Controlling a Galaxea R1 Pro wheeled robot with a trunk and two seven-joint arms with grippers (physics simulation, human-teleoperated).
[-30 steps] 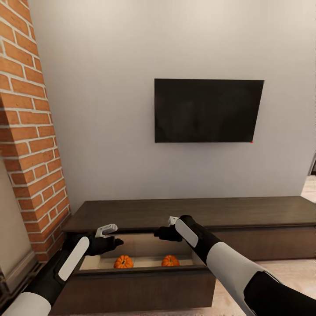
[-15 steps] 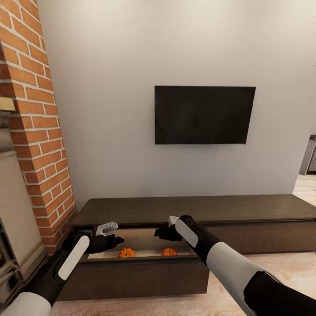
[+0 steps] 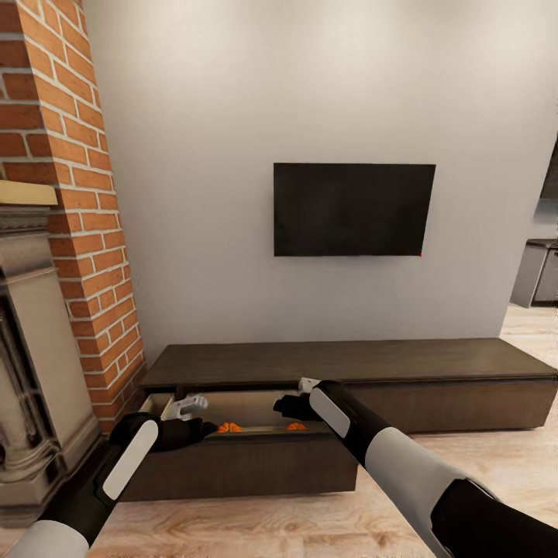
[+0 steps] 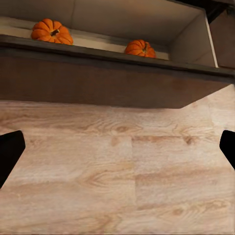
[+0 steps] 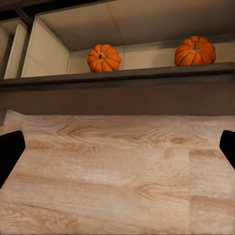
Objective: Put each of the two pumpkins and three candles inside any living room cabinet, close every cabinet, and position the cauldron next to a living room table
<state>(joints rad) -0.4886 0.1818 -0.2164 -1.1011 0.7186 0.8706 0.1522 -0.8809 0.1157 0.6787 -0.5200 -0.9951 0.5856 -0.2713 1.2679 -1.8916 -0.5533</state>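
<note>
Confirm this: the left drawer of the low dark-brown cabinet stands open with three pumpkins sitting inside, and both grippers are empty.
Not quite: the open drawer of the cabinet holds two pumpkins, not three. The right wrist view shows one pumpkin and the other pumpkin side by side on the pale drawer floor. The left gripper and right gripper are empty.

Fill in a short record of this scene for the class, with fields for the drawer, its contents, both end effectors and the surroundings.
Drawer: cabinet has its left drawer pulled open
Contents: two pumpkins side by side, apart, on the pale drawer floor
Candles in drawer: none visible
Left end effector: open, empty, above the wood floor in front of the drawer
Right end effector: open, empty, also facing the drawer front
Surroundings: wall-mounted screen, brick column
</note>
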